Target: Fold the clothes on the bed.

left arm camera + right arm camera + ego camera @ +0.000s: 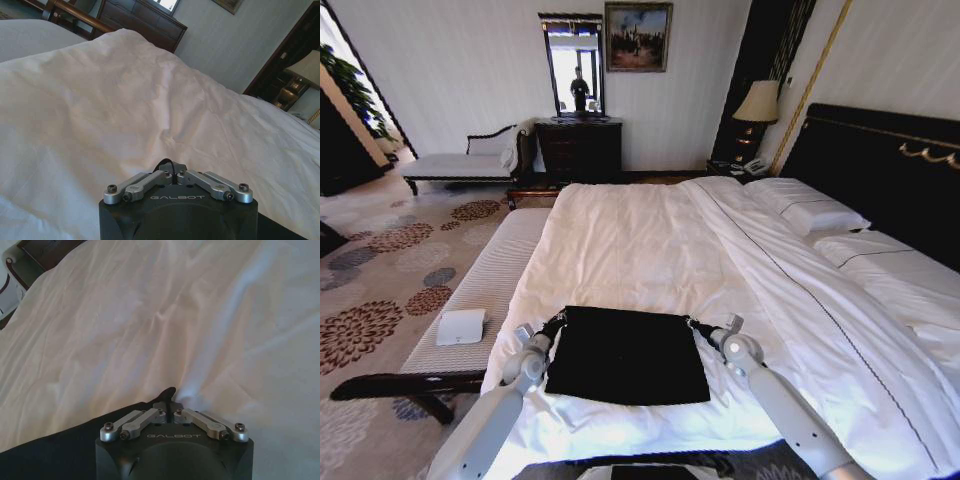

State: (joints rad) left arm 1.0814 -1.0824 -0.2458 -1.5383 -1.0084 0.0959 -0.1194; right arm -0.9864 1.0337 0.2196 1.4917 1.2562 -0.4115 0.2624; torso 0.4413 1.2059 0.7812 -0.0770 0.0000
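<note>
The clothes [625,355], a black shirt lying as a flat rectangle, rest on the white duvet of the bed [640,240] near its foot. My left gripper [557,322] is at the shirt's far left corner, shut on the black fabric. At the far right corner my right gripper [695,324] is shut on the cloth as well. In the left wrist view the left gripper [170,172] pinches a small black fold against the duvet. In the right wrist view the right gripper [167,407] pinches a black tip, with the shirt [60,450] spreading to one side.
A white striped bench [490,280] runs along the bed's left side with a small white object [460,327] on it. Pillows [815,215] lie by the dark headboard [890,170]. A chaise [460,165], dresser [580,150] and lamp [757,103] stand at the far wall.
</note>
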